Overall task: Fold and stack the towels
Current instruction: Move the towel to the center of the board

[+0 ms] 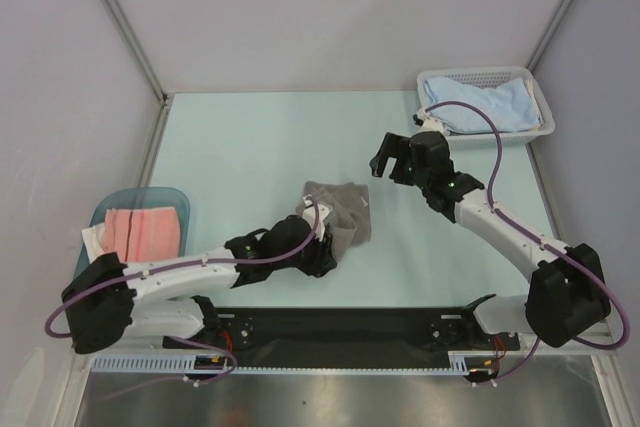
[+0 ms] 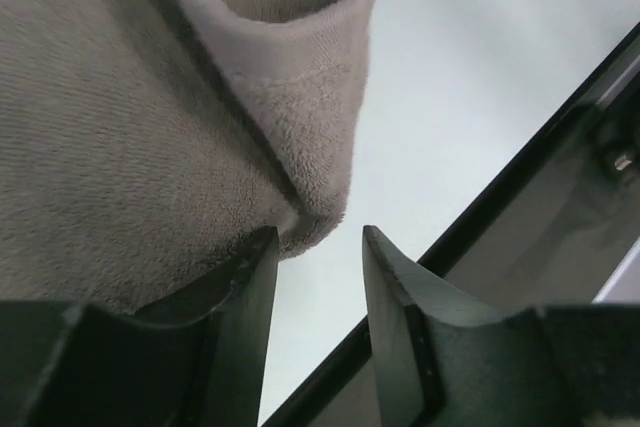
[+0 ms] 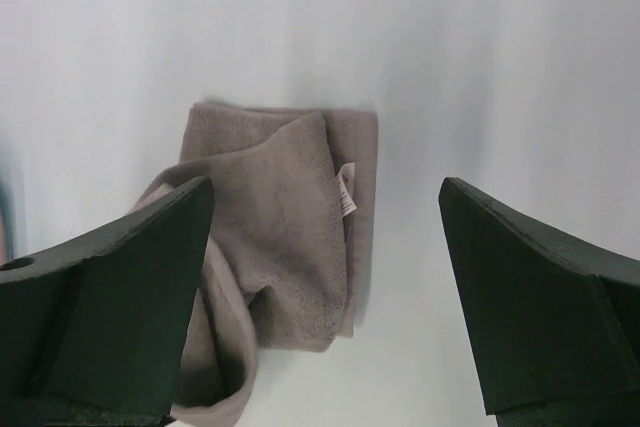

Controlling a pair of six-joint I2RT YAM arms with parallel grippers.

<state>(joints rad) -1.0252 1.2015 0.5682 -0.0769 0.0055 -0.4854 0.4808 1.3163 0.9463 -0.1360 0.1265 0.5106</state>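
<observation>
Grey towel is lying crumpled mid-table. Left gripper is sitting at its near edge, jaws parted and gripping nothing. Right gripper is hovering beyond it, spread wide and empty. Left arm's nearer.

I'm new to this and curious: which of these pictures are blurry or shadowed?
Top external: sharp, evenly lit, only faint shadows beside the grey towel. Left wrist: towel very close and slightly soft, the left hand's fingers dark. Right wrist: right hand's fingers slightly soft, towel clearer.
</observation>
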